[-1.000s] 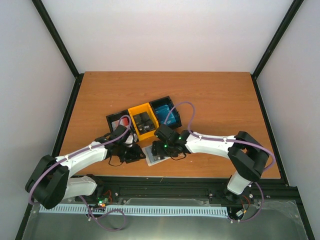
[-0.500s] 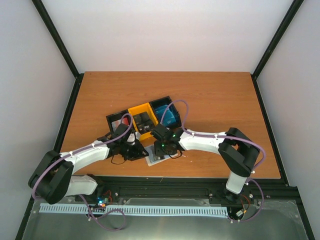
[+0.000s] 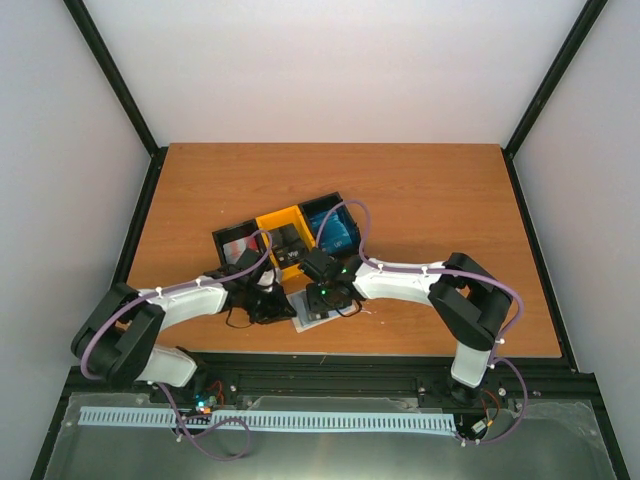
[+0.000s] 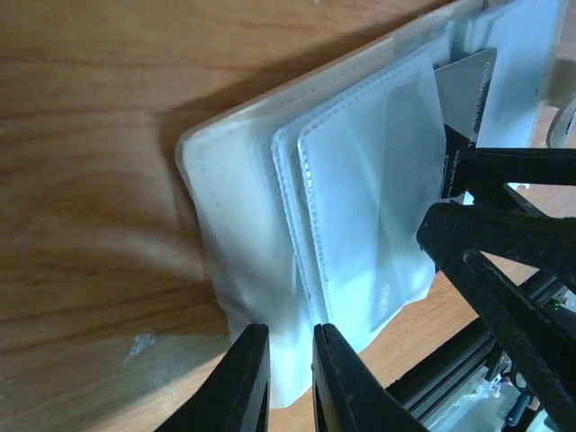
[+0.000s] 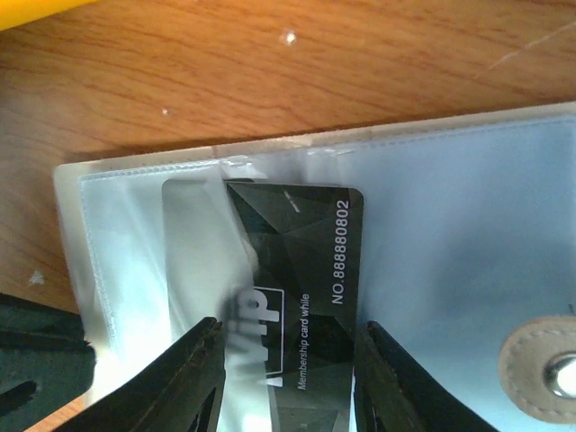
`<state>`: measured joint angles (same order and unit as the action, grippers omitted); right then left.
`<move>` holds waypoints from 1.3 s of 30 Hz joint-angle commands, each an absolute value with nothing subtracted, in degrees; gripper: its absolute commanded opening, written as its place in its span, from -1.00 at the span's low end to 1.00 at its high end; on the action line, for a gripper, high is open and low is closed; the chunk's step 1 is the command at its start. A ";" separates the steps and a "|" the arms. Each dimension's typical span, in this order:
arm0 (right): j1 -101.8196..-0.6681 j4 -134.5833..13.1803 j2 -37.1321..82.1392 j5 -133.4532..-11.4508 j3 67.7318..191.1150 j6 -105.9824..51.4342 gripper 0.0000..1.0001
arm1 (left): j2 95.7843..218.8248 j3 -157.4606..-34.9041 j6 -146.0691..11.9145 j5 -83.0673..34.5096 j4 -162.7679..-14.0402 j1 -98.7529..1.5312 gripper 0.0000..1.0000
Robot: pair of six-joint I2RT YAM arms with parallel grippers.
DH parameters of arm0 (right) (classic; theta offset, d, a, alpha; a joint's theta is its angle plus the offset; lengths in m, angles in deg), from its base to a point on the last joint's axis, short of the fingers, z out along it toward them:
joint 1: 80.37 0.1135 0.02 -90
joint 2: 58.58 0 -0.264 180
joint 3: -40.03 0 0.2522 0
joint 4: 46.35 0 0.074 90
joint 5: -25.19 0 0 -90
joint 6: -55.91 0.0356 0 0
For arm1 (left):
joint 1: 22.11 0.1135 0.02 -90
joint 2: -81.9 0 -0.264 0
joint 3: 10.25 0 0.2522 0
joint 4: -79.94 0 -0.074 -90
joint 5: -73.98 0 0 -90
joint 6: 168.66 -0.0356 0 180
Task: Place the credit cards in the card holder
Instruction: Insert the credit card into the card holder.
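Note:
The beige card holder [image 3: 312,312] lies open near the table's front edge, its pale clear pockets [image 4: 360,207] up. My right gripper [image 3: 320,298] is part open around a black VIP card [image 5: 306,261]. The card's left part lies under a clear pocket of the holder [image 5: 450,207]. My left gripper [image 4: 286,378] is closing at the holder's left edge and also shows from above [image 3: 276,303]. The black card [image 4: 468,90] and the right fingers [image 4: 504,234] show in the left wrist view. More cards lie in the tray: red-and-white [image 3: 240,243], black [image 3: 290,240] and blue [image 3: 335,232].
The black-and-yellow three-compartment tray [image 3: 278,214] stands just behind the holder, close to both grippers. The holder's snap tab [image 5: 540,369] lies at its right side. The black rail [image 3: 330,365] runs along the table's front edge just below the holder.
My right gripper has moved a little left over the holder with the black card. My left arm has shifted slightly and its gripper stays at the holder's left edge.

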<state>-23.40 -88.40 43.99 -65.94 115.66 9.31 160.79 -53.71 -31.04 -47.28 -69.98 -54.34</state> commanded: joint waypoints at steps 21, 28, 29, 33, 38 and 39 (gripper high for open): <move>-23.86 -80.31 44.71 -78.73 115.92 4.65 -0.10 | 163.33 -57.50 -32.45 -42.59 -66.00 -54.89 -0.80; -24.74 -84.40 40.72 -71.54 116.60 6.31 -0.05 | 160.17 -58.20 -31.44 -41.38 -62.94 -54.88 -0.68; -24.85 -85.72 39.45 -69.45 117.01 6.38 -0.03 | 159.14 -58.50 -31.52 -41.46 -62.39 -54.89 -0.62; -26.46 -89.39 34.46 -61.00 116.73 7.66 0.07 | 154.64 -60.88 -33.01 -40.42 -58.52 -54.89 -0.42; -30.59 -92.85 28.71 -54.72 112.89 10.18 0.12 | 149.04 -68.11 -37.51 -33.48 -53.33 -54.89 -0.17; -31.41 -93.02 27.45 -54.55 112.19 10.30 0.14 | 148.62 -70.13 -39.13 -31.88 -52.70 -54.85 -0.07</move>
